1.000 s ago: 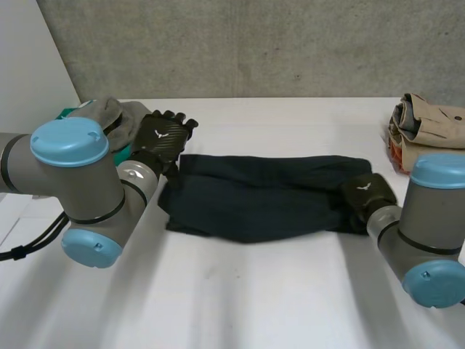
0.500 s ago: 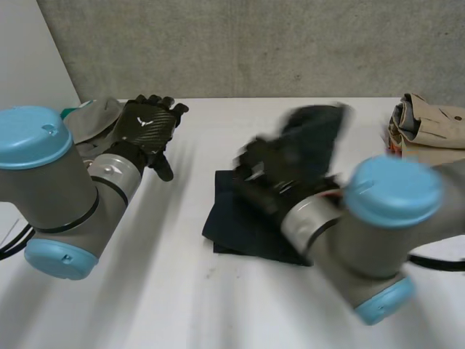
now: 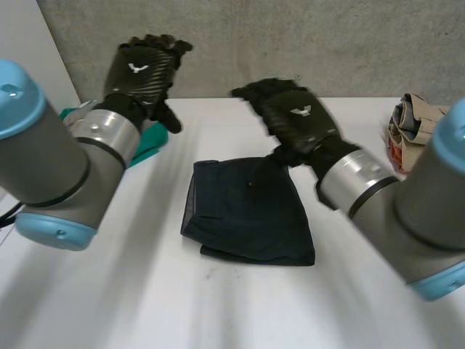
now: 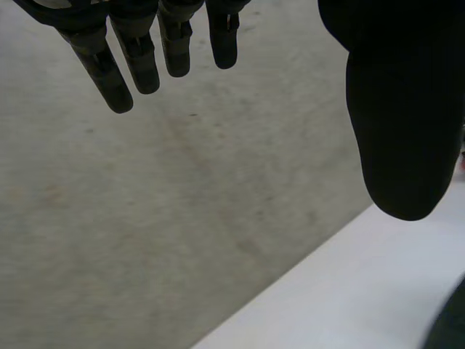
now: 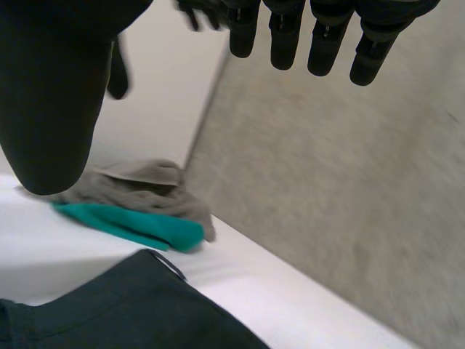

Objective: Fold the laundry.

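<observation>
Garment folded small, more laundry waiting

Laundry is seen at three stages. A dark garment [image 3: 251,214] lies in the middle of the white table [image 3: 232,313], doubled into a compact, roughly square packet; its near edge shows layers that are not quite aligned, so a tidying pass or one more fold may be judged outstanding.

Nothing is held by either hand. The left hand [image 3: 142,73] is raised well above the table with its fingers [image 4: 138,58] straight and released. The right hand [image 3: 294,116] is lifted over the packet's far edge, its fingers [image 5: 323,36] likewise extended and empty.

At the table's right edge, a stack of folded beige clothes [image 3: 429,120] can be counted as done. A grey and teal heap [image 5: 138,207] at the far left lies crumpled and is judged unfolded.
</observation>
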`<state>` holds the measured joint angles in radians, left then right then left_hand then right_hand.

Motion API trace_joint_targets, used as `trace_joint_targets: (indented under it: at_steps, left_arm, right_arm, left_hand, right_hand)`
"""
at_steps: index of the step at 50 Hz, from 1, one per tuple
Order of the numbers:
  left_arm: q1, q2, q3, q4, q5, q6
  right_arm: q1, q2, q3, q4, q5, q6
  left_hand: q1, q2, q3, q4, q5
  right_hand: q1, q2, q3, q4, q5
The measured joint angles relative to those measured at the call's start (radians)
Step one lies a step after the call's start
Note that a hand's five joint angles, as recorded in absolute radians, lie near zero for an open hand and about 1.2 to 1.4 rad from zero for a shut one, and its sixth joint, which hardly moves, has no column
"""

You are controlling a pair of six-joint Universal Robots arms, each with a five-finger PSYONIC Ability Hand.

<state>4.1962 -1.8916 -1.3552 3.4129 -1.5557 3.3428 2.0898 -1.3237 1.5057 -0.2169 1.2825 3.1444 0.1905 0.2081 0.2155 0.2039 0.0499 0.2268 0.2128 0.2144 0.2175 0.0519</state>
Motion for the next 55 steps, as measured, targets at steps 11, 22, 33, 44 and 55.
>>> trace_joint_targets:
  at_steps: [11,22,33,44,55]
  left_arm:
    - [-0.125,-0.299,0.154,-0.171,-0.019,-0.027]
    - [-0.127,-0.443,0.154,-0.271,-0.107,0.056]
    - [-0.125,-0.362,0.148,-0.271,-0.091,0.166]
    - [-0.115,-0.149,0.233,-0.270,0.245,0.083]
    - [-0.039,-0.139,0.319,-0.419,0.641,-0.113]
  right_arm:
    - [-0.075,0.268,-0.220,0.294,0.053,-0.081]
    - [-0.070,0.486,-0.304,0.333,0.068,-0.179]
    - [-0.068,0.401,-0.249,0.294,0.210,-0.350]
    - [0.050,0.107,0.084,0.064,0.318,-0.351]
    - [0.170,0.193,0.292,-0.175,0.341,-0.334]
  left_hand:
    - [0.000,0.000,0.000,0.000,0.000]
    - [0.000,0.000,0.000,0.000,0.000]
    - [0.000,0.000,-0.007,0.000,0.000]
    - [0.003,0.003,-0.004,0.006,0.003]
    - [0.003,0.004,-0.004,0.005,0.000]
  right_hand:
    - [0.000,0.000,0.000,0.000,0.000]
    - [0.000,-0.014,0.000,0.000,0.000]
    - [-0.009,-0.017,0.000,0.000,0.000]
    - [-0.009,-0.019,0.000,0.000,0.000]
    - [-0.009,-0.019,0.000,0.000,-0.004]
